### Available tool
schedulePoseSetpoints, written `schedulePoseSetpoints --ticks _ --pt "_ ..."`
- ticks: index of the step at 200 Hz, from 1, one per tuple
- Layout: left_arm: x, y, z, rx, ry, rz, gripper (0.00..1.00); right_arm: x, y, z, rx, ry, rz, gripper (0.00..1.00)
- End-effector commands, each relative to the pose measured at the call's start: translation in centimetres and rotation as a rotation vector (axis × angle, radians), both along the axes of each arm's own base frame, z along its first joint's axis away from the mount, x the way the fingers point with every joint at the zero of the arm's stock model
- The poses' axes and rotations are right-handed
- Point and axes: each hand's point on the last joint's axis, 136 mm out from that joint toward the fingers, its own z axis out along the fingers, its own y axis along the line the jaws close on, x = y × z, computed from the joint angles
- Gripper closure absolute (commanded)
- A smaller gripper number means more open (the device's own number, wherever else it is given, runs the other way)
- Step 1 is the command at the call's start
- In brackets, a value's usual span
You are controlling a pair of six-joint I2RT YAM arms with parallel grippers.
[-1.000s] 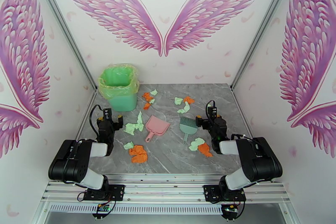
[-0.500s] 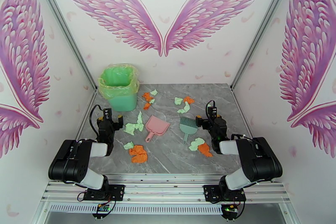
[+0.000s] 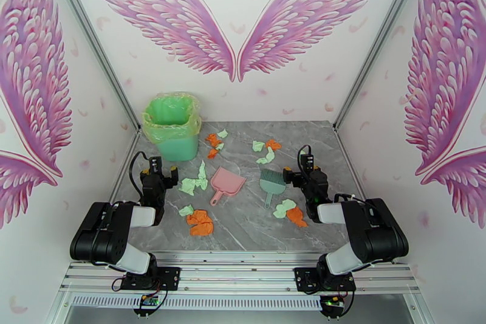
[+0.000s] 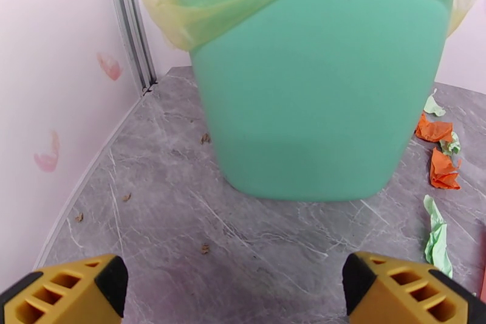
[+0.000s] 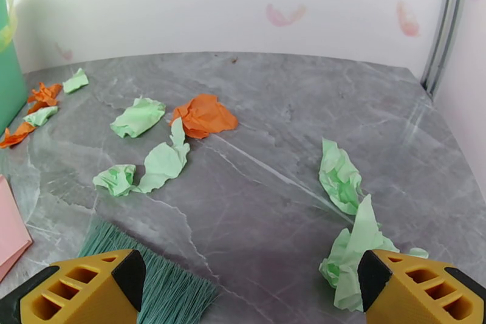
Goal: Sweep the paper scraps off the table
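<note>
Paper scraps lie scattered over the grey marble table [image 3: 246, 231]: an orange clump [image 3: 200, 223] near the front, pale green ones [image 3: 194, 184] left of the pink dustpan [image 3: 226, 183], and a mixed pair [image 3: 289, 210] below the teal brush [image 3: 271, 182]. More scraps [image 3: 266, 148] lie further back. My left gripper [image 3: 161, 172] is open and holds nothing; in its wrist view its yellow fingers [image 4: 67, 289] face the green bin [image 4: 322, 94]. My right gripper [image 3: 296, 171] is open beside the brush, with bristles [image 5: 167, 286] by its left finger and green scraps [image 5: 358, 252] by its right.
The green bin [image 3: 173, 126] with a yellowish liner stands at the back left corner of the table. Orange and green scraps [image 4: 442, 168] lie just right of it. Silver rails and pink-winged walls close in the table on three sides.
</note>
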Motion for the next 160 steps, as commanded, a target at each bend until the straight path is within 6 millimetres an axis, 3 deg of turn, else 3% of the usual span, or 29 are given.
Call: schedulePoseSetpoints --ticks 1,72,86,99,120,139,160 --pt "0.6 0.1 0.6 0.0 -0.012 -0.003 0.01 0.1 0.2 0.3 -0.01 -0.006 0.013 0.01" --pt "0.9 0.1 0.6 -0.022 -0.006 -0.027 0.01 0.2 0.0 0.6 -0.013 -0.018 -0.003 0.01" --pt "0.9 0.1 0.6 -0.022 -0.007 -0.028 0.01 0.0 -1.4 1.9 -0.014 0.017 -0.085 0.01" --pt "0.9 0.1 0.6 -0.021 -0.007 -0.028 0.01 -0.4 -2.7 4.3 0.022 0.077 -0.18 0.01" --pt "0.9 0.2 0.6 -0.024 -0.006 -0.027 0.01 -1.0 -3.3 7.1 0.205 0.123 -0.282 0.01" --pt "0.8 0.9 1.0 -0.018 -0.01 0.027 0.01 -1.3 -0.8 7.6 0.317 0.209 -0.172 0.01" --pt "0.3 1.8 2.9 -0.01 -0.005 0.093 0.01 -2.3 1.4 7.4 0.398 0.324 -0.085 0.01"
